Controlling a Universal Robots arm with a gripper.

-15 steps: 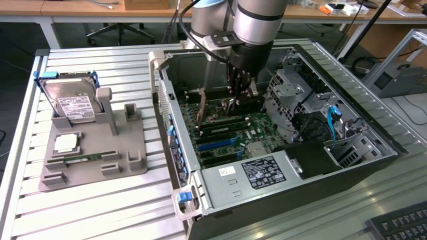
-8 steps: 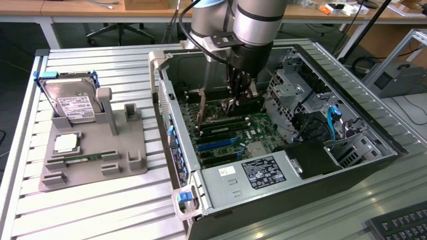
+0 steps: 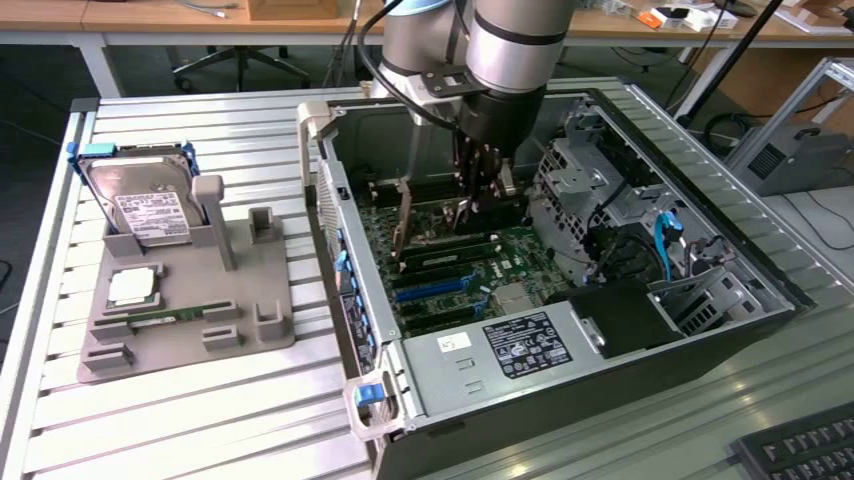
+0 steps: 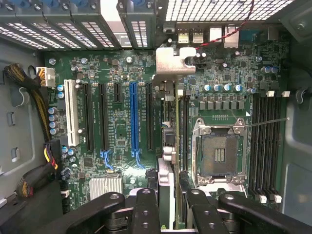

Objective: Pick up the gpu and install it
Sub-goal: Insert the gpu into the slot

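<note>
My gripper reaches down into the open computer case from above. It is shut on the gpu, which I see edge-on between the two black fingers. Its silver end bracket points at the case's rear slot openings. The card hangs upright just over the green motherboard, between the black slot beside the long blue slot and the CPU socket. In the exterior view the gpu shows as a dark block under the gripper, low over the board.
A grey fixture on the exterior view's left holds a silver hard drive, a processor and a RAM stick. Inside the case are the empty CPU socket, drive cages, cables and the power supply.
</note>
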